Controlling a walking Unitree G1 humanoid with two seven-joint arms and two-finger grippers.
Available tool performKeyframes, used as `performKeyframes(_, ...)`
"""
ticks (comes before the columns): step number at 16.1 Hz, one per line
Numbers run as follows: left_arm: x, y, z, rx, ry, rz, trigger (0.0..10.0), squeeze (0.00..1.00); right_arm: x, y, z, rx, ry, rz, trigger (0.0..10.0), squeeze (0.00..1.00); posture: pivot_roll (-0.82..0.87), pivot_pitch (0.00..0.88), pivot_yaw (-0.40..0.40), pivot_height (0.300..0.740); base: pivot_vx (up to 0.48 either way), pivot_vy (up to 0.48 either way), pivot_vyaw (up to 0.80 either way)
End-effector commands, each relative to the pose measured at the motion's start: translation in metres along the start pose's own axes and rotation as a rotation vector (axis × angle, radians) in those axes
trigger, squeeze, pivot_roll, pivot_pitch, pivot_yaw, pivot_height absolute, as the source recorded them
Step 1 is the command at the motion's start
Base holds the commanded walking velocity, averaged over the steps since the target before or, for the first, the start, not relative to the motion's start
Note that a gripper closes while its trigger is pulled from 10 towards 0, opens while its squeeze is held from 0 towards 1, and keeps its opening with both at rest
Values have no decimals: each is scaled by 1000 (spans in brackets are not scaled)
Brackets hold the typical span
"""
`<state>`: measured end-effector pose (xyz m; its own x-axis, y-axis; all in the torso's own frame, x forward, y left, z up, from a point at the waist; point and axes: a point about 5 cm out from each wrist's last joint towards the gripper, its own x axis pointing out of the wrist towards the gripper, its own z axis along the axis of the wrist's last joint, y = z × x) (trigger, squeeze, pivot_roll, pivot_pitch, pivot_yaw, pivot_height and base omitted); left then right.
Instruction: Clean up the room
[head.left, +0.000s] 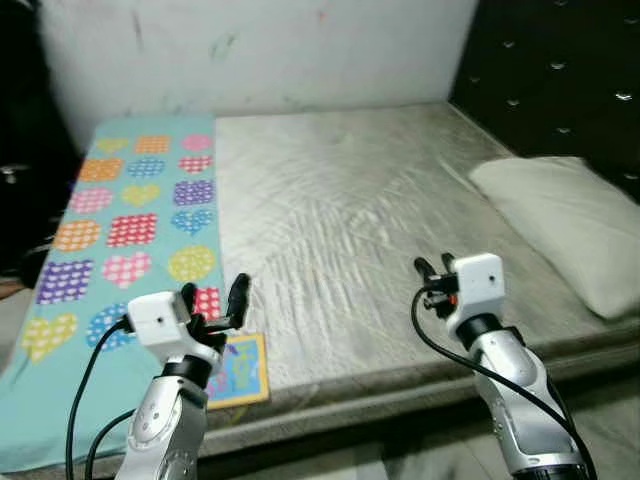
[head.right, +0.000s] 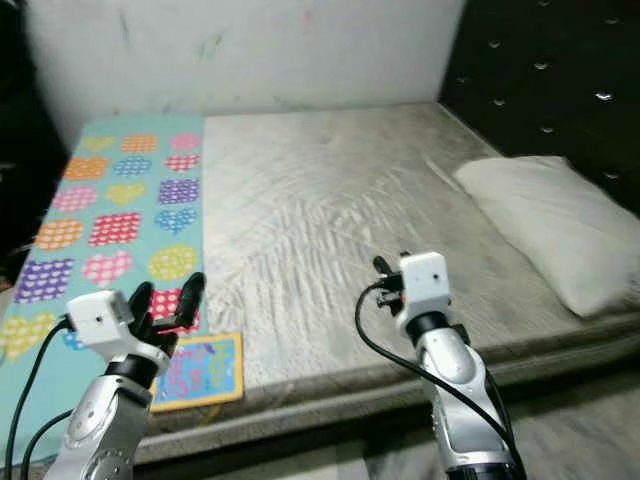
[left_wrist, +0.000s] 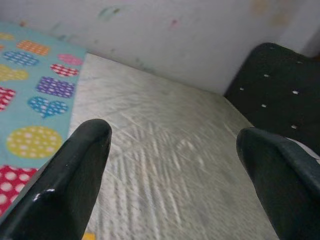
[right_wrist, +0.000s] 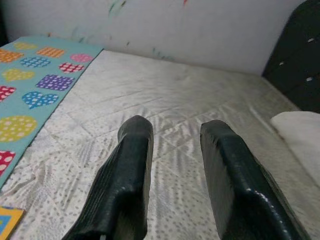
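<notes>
Colourful book (head.left: 238, 370) lies flat at bed (head.left: 350, 210) front edge, 7 o'clock, just beside left end effector (head.left: 214, 304), fingers apart, empty. Right end effector (head.left: 435, 268) at 5 o'clock, fingers slightly apart, empty. Book probably light, stiff, thin: pinch overhanging near edge.
</notes>
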<state>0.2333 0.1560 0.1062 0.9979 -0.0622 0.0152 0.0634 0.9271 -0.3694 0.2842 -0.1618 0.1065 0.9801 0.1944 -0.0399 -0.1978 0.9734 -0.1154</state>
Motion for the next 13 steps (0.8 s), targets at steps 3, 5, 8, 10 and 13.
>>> performKeyframes(3,0,15,-4,57,55,111,10000,0,5,11,7,6,-25,38,10000,0,-134,33,-46,740,146,0,0)
performKeyframes(5,0,16,-5,39,55,118,10000,0,5,10,6,7,-22,40,10000,0,-131,34,-48,740,0,0,0)
performKeyframes(8,0,16,-3,41,49,108,10000,0,6,11,6,6,-20,41,10000,0,-129,35,-49,740,0,160,0)
performKeyframes(10,0,16,-3,41,52,115,10000,0,6,11,6,8,-20,42,10000,0,-128,36,-48,740,0,480,0)
performKeyframes(13,0,16,-3,37,50,113,10000,0,6,11,6,9,-21,47,10000,0,-130,34,-46,740,0,480,0)
